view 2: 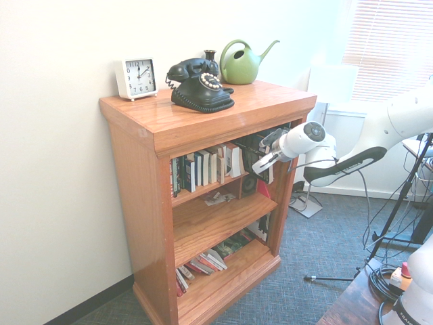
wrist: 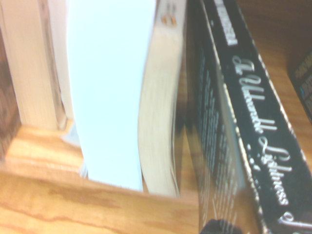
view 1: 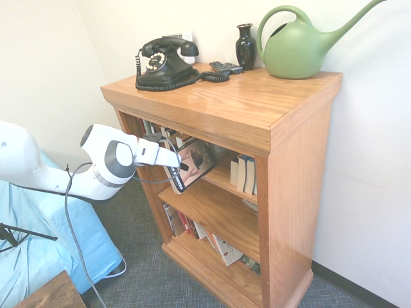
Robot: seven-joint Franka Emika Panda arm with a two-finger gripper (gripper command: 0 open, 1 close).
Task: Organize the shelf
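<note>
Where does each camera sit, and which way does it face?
First exterior view: high, off one front corner of the shelf; white arm enters from the left, end effector at the top tier with a book.
Second exterior view: opposite front corner; arm enters from the right.
Wrist view: close on books' edges; no arm visible.
Both exterior views share the black telephone and green watering can.
</note>
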